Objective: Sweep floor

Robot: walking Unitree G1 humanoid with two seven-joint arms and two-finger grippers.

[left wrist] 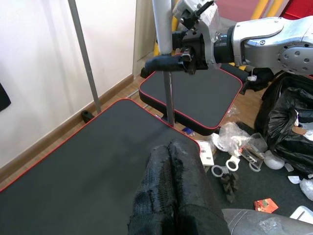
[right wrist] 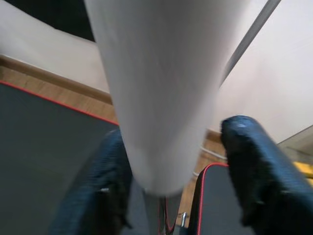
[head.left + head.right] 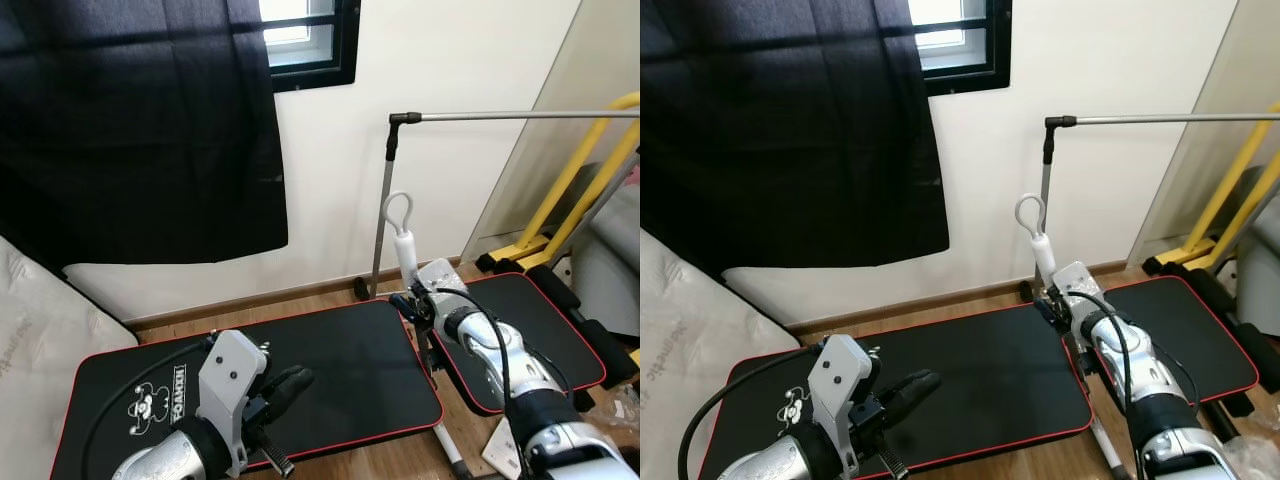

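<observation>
A white broom handle (image 3: 403,240) with a loop at its top stands upright between two black pads. My right gripper (image 3: 408,302) is shut on the broom handle at the lower end of the white grip, where it meets the metal pole (image 1: 168,98). In the right wrist view the handle (image 2: 166,98) sits between my two black fingers (image 2: 105,186). My left gripper (image 3: 290,385) is shut with nothing in it and hovers low over the nearer pad, its fingertips (image 1: 171,161) pressed together. The broom head is hidden.
Two red-edged black pads stand raised above the wooden floor. A clothes rail (image 3: 385,200) stands by the wall, a yellow frame (image 3: 580,170) at right, a white mattress (image 3: 40,330) at left. A black bag (image 1: 288,122) and scattered litter (image 1: 234,152) lie beside the pads.
</observation>
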